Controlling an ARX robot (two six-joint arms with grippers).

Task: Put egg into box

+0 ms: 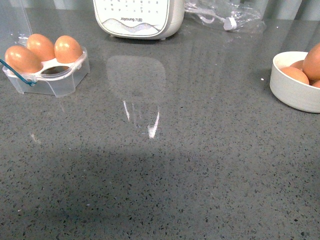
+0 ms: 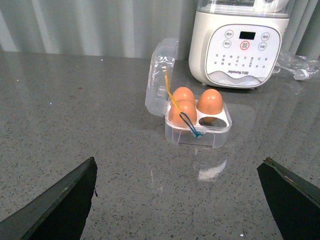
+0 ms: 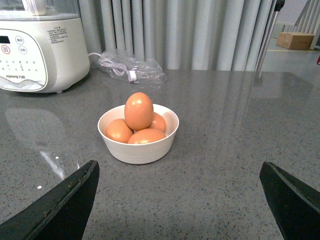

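Both claws are spread wide and hold nothing. On the left wrist camera, the left gripper (image 2: 178, 162) shows its two dark fingers (image 2: 65, 200) far apart above the grey speckled countertop (image 1: 165, 175). Ahead of it lies the small clear plastic egg box (image 2: 197, 132). Its hinged clear lid (image 2: 160, 75) stands open. Three orange-brown eggs fill three cells, and the front cell (image 2: 210, 120) is bare. A blue-and-yellow wire (image 2: 182, 114) crosses the eggs.

The right gripper (image 3: 178, 164) gapes just as wide, facing the round white bowl (image 3: 137, 152). There the smooth orange-brown egg (image 3: 139, 111) stands upright on three others.

From the front I see box and bowl well apart, at opposite edges. A white kitchen appliance (image 1: 137, 17) sits behind them, with a clear plastic bag (image 1: 225, 17) beside it.
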